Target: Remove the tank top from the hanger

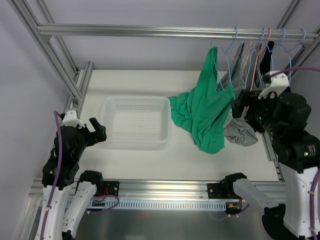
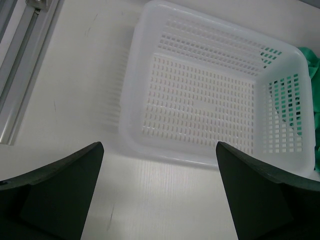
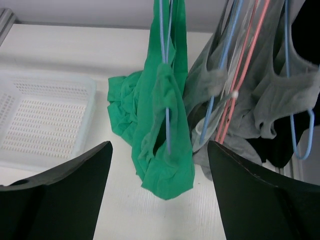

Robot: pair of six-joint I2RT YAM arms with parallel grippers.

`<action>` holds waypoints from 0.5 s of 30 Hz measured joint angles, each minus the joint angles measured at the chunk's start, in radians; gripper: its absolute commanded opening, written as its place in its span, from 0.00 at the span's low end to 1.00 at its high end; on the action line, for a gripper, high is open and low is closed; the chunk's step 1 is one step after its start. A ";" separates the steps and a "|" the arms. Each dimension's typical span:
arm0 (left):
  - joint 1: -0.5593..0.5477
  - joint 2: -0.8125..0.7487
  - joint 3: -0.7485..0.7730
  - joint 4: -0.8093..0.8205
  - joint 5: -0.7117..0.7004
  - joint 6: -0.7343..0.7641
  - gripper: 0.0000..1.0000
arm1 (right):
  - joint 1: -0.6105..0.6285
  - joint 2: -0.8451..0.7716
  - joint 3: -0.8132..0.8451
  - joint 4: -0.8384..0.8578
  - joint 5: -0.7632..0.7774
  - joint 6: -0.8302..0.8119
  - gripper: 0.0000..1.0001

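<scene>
The green tank top (image 1: 205,107) hangs on a blue hanger (image 3: 167,125) at the left end of the rail (image 1: 150,31). Its lower part lies bunched on the surface (image 1: 150,165), just beside the right wall of the white basket (image 1: 135,145). The right gripper (image 3: 160,147) is spread wide, facing the tank top without contact. The left gripper (image 2: 159,150) is spread wide above the surface near the basket, holding nothing.

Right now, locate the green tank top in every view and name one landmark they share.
Top external: green tank top right of centre, hanging, lower part bunched beside the white basket.
Left wrist: a green sliver at the right edge, beyond the basket.
Right wrist: centre, hanging.
Shared landmark: the white basket.
</scene>
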 measured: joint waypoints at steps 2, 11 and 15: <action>0.000 0.000 -0.001 0.000 0.003 0.000 0.99 | 0.000 0.084 0.082 0.008 0.001 -0.025 0.80; -0.007 0.006 -0.005 0.000 0.005 0.000 0.99 | -0.011 0.450 0.365 0.026 0.010 -0.141 0.60; -0.014 0.015 -0.006 0.000 0.008 0.000 0.99 | -0.045 0.569 0.412 0.026 -0.007 -0.165 0.49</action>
